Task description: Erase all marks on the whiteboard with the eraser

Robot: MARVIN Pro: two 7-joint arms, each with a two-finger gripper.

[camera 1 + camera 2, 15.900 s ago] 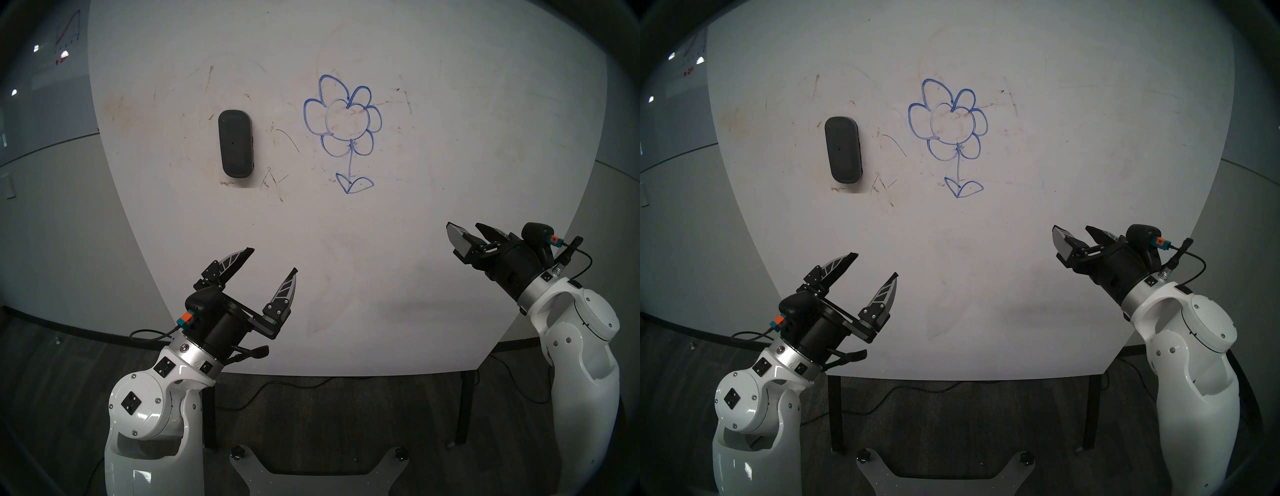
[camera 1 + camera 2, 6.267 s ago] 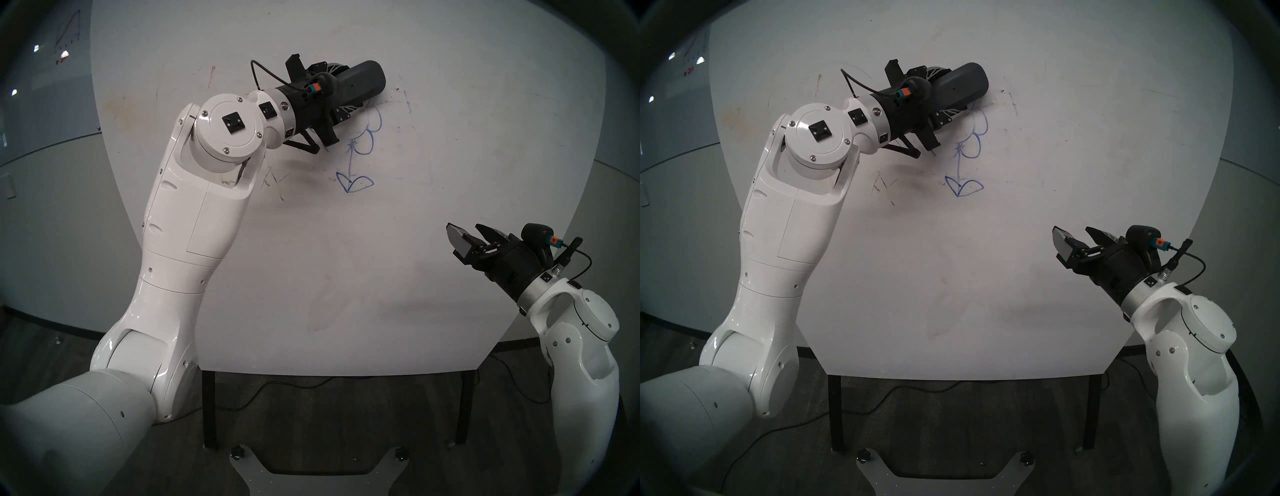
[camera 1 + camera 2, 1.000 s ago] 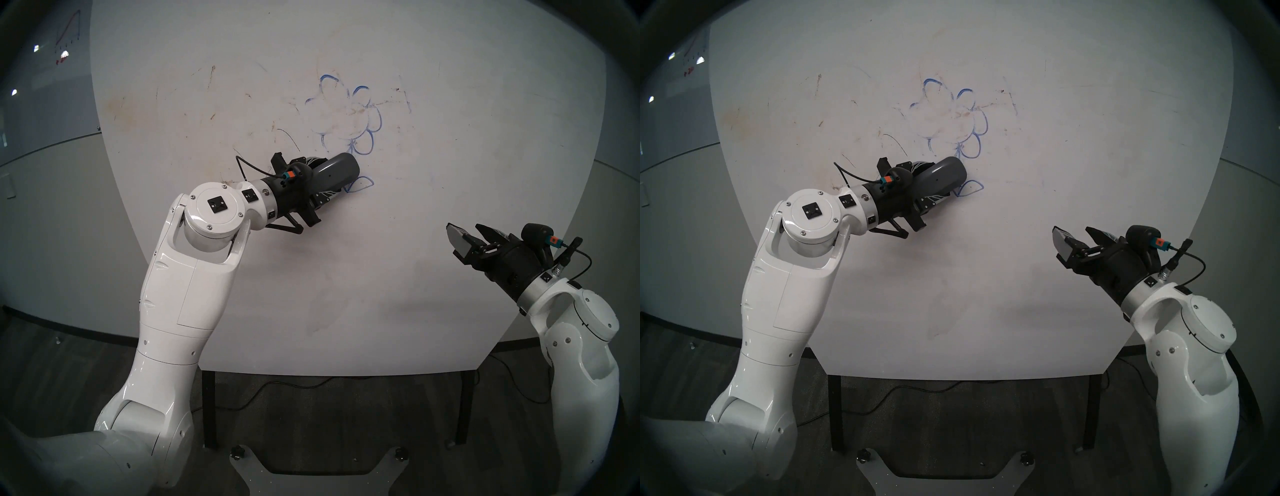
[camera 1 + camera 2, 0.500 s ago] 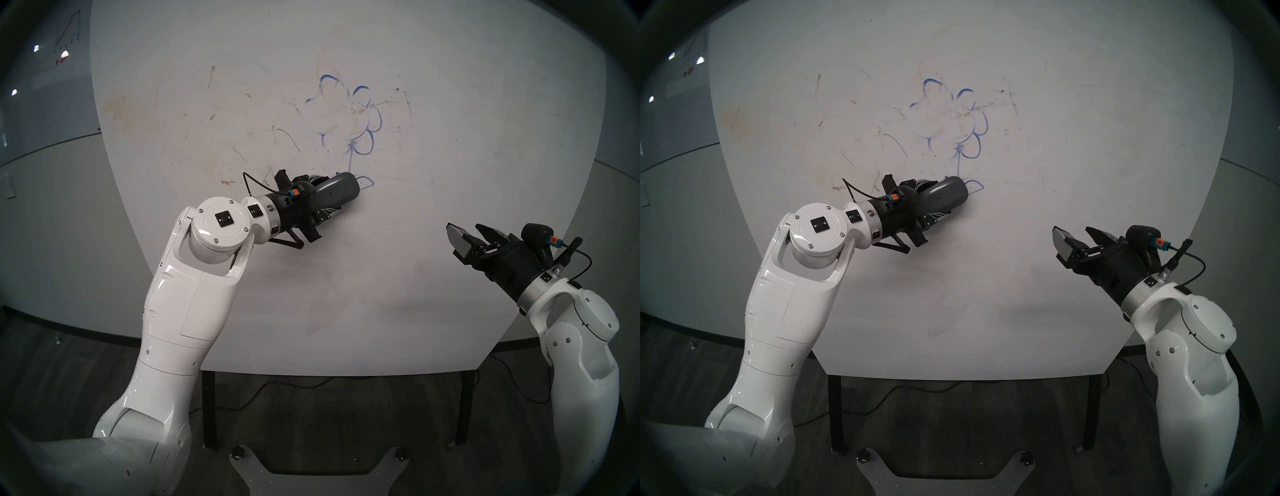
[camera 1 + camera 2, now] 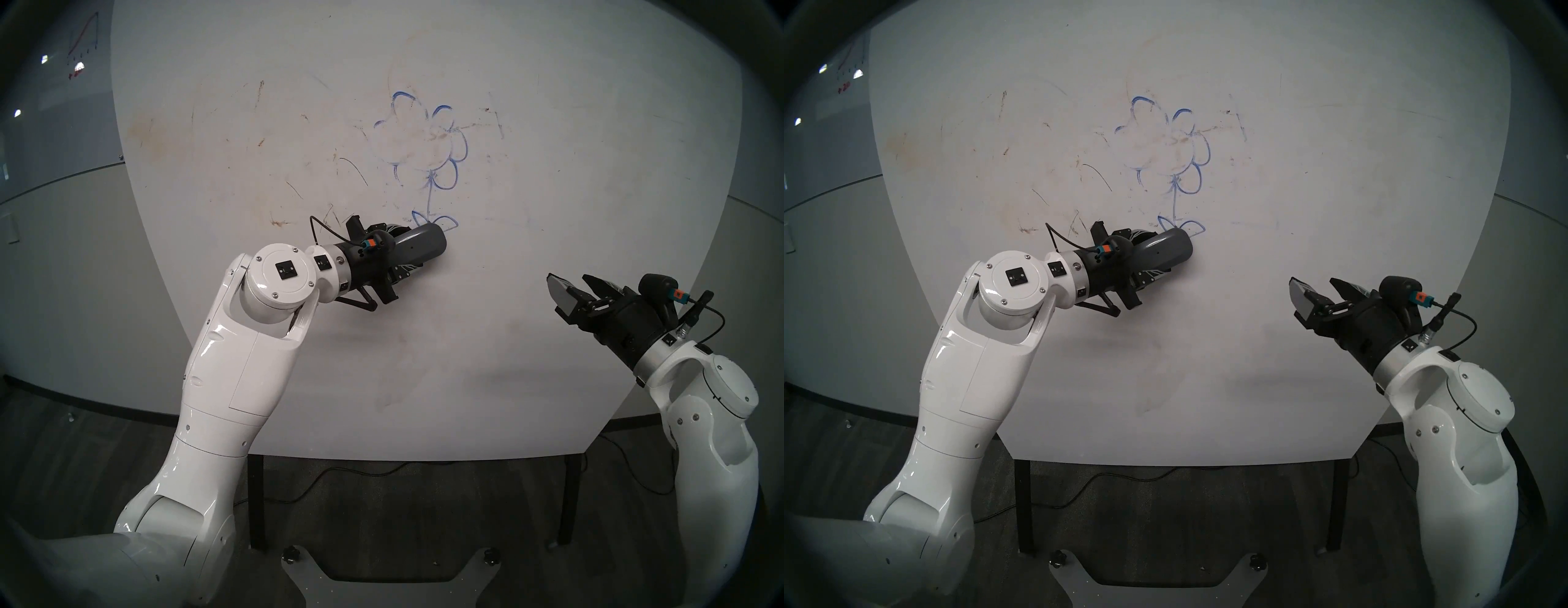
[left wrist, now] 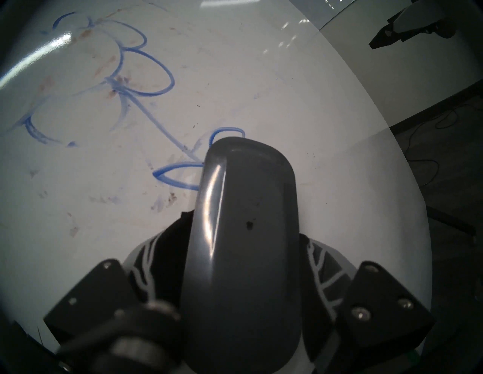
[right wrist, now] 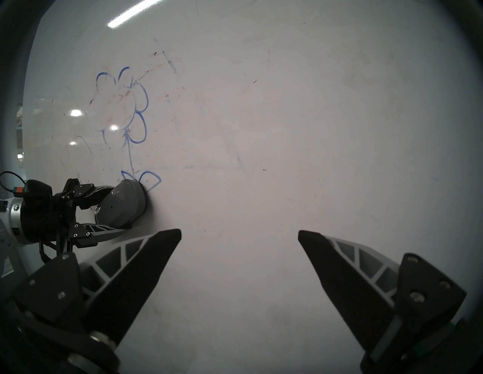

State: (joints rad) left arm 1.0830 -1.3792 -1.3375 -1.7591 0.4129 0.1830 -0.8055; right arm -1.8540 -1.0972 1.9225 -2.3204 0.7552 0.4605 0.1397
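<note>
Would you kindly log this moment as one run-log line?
left gripper: shut on dark grey oblong eraser | eraser on white whiteboard, at leaves | blue flower marks: partly erased | right gripper: open, idle

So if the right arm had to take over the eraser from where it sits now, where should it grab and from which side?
Probably the free rounded half of the eraser, across its two long sides, coming from the right arm's side. The left gripper already clamps the near half, and the felt face lies against the whiteboard, so only that outer end is exposed. The right gripper stands open.
</note>
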